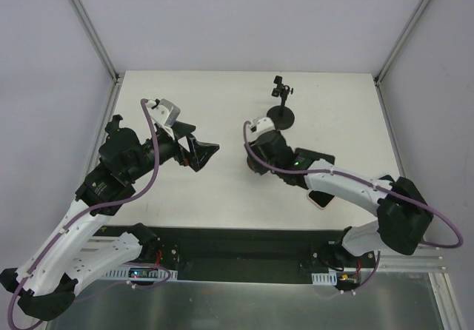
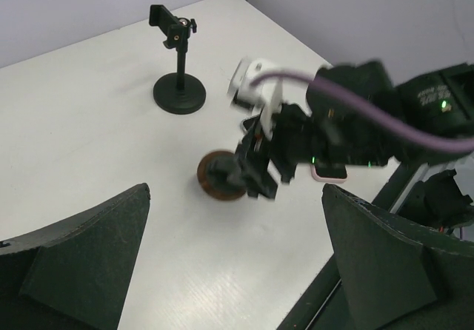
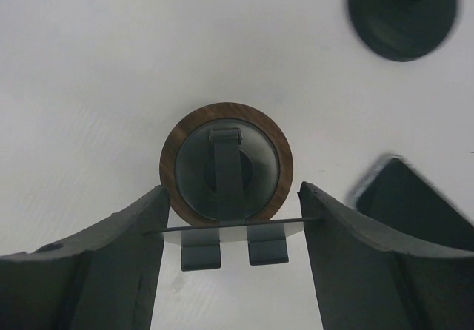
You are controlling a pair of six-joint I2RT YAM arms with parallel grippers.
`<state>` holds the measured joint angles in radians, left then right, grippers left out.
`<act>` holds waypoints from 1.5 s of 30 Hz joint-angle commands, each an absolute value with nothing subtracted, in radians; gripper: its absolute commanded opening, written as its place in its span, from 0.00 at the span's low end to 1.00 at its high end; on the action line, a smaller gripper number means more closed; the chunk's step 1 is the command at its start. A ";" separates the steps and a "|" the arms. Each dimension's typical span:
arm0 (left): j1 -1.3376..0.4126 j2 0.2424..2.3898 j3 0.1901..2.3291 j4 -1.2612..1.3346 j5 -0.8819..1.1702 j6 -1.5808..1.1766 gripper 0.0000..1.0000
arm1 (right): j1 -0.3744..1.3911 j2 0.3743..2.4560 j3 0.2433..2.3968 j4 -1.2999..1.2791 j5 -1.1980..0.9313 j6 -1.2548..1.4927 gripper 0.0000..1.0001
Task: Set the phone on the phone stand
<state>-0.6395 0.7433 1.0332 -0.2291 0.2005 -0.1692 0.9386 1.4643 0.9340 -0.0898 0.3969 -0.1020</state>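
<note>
The phone stand [image 3: 172,171] has a round wood-rimmed base, a dark arm and a thin plate with two hooks. My right gripper [image 3: 231,197] hangs tilted over it, and the plate's two side edges touch the inner faces of both fingers. In the left wrist view the stand's base [image 2: 213,187] shows under that gripper [image 2: 255,169]. The phone [image 1: 320,196], dark with a pink edge, lies flat on the table beside the right arm; the blurred phone [image 3: 415,204] in the right wrist view is another one. My left gripper [image 1: 201,155] stands open and empty, left of the stand.
A black clamp mount on a round base [image 1: 281,112] stands at the back of the white table [image 1: 207,189], behind the right gripper. The table's dark near edge [image 1: 244,237] runs just below the phone. Grey walls enclose the left, back and right.
</note>
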 commanded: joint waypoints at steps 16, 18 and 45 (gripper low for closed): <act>-0.627 0.794 0.991 -0.149 0.241 -0.087 0.99 | -0.026 1.837 1.544 -0.056 -0.110 -0.344 0.01; -0.629 0.827 0.988 -0.150 0.227 -0.075 0.99 | -0.041 1.973 1.726 -0.165 -0.054 -0.333 0.00; -0.661 0.885 0.959 -0.140 0.133 -0.041 0.99 | -0.061 2.338 2.109 -0.367 0.071 -0.357 0.16</act>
